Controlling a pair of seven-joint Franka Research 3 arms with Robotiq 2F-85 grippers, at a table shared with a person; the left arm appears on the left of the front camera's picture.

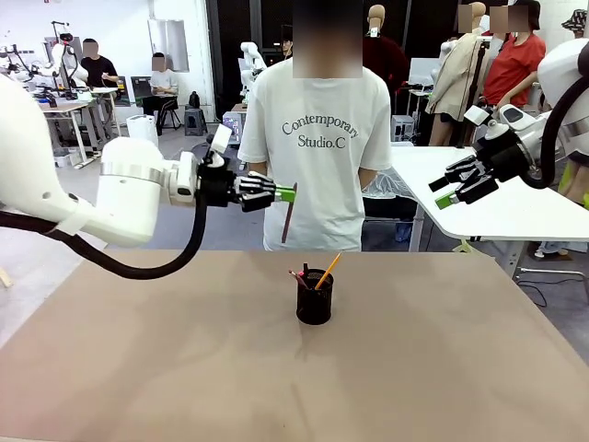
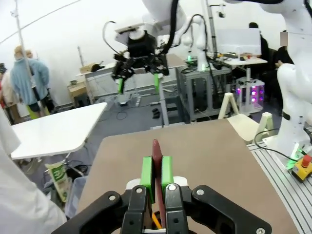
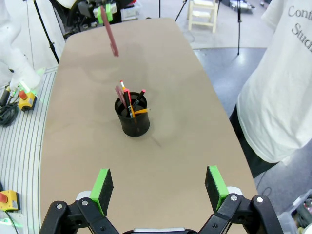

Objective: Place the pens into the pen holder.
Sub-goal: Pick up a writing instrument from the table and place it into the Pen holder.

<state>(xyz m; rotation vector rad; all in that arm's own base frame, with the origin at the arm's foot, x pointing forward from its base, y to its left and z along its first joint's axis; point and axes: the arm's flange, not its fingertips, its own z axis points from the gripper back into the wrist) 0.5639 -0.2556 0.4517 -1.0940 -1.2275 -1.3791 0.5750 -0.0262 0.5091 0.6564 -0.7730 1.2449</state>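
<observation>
The black mesh pen holder (image 1: 314,302) (image 3: 132,122) stands upright at the table's middle. An orange-yellow pencil (image 1: 328,271) (image 3: 140,112) and a black pen with a red tip (image 3: 141,94) lean inside it, beside another thin stick. High above the table, left of the cup and toward the person, my left gripper (image 1: 287,193) (image 2: 157,168) is shut on a reddish-brown pen (image 1: 288,224) (image 2: 156,153) (image 3: 110,32) that hangs downward from its green pads (image 2: 147,171). My right gripper (image 1: 449,191) (image 3: 159,185) hovers open and empty, high at the right, looking down on the cup.
A person in a white T-shirt (image 1: 320,147) stands at the table's far edge behind the cup. A white table (image 1: 497,198) lies beyond at the right. Brown tabletop (image 1: 166,359) surrounds the holder on all sides.
</observation>
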